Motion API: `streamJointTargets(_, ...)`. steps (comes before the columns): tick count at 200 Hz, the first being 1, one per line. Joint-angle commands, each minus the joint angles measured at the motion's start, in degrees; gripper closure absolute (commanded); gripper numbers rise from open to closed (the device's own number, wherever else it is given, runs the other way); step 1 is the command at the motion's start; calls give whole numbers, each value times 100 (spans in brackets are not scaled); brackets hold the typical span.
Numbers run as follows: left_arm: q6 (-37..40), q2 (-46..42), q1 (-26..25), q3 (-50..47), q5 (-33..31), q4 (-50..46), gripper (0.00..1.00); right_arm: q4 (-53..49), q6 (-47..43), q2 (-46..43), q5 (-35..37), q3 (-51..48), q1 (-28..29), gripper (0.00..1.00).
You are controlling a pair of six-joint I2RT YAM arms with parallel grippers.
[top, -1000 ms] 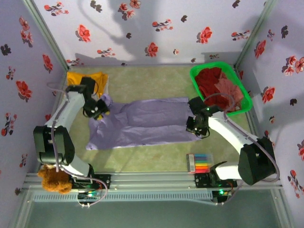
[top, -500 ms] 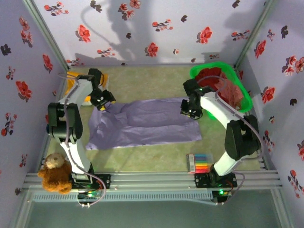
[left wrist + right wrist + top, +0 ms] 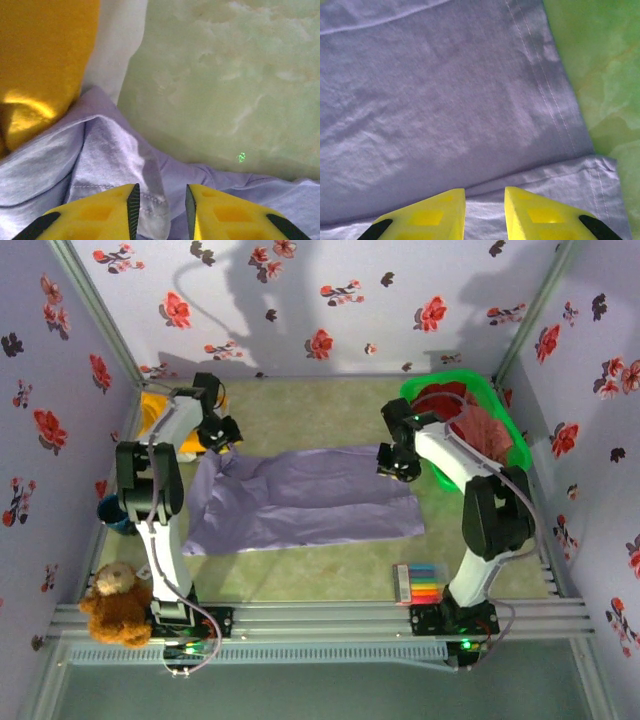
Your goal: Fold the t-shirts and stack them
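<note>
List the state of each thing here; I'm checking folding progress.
Purple shirt, lying flat on the table, partly folded.
Yellow shirt, set aside, far left corner.
Basket, holding shirts.
Red shirt, crumpled in the basket.
Pink shirt, crumpled in the basket.
Left hand, closing on the purple shirt's hem.
Right hand, fingers nearly together over the purple shirt; grip unclear.

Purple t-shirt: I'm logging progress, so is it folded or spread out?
Partly folded. The purple t-shirt lies flat as a long strip; the right wrist view shows one layer lapping another.
</note>
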Motion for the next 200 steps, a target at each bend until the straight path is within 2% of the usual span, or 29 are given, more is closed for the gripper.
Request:
streamJointTargets(1,148,178,-66,208,-92,-172,68,129,-84,249,-13,329,-142,71)
streamJointTargets(30,269,309,-88,360,-174,-485,66,119,-115,767,-51,967,-252,70)
streamJointTargets(38,301,345,-97,375,-178,-527,70,87,-149,882,-10,1135,-257,67)
streamJointTargets(53,335,383,-110,408,-191,-577,81,18,-217,1048,156,1365,-272,51)
streamJointTargets(73,343,366,-111,487,-192,-620,97,26,-193,1194,321,1483,-299,45)
streamJointTargets(77,342,351,-115,507,-187,-629,100,32,-184,1226,333,1503,-304,45)
streamJointTargets(149,153,23,-110,870,-7,-722,100,191,-138,1907,1336,1955,-296,57)
streamJointTargets(200,149,-29,-101,926,38,-785,100,154,-479,2223,1762,2105,-258,60)
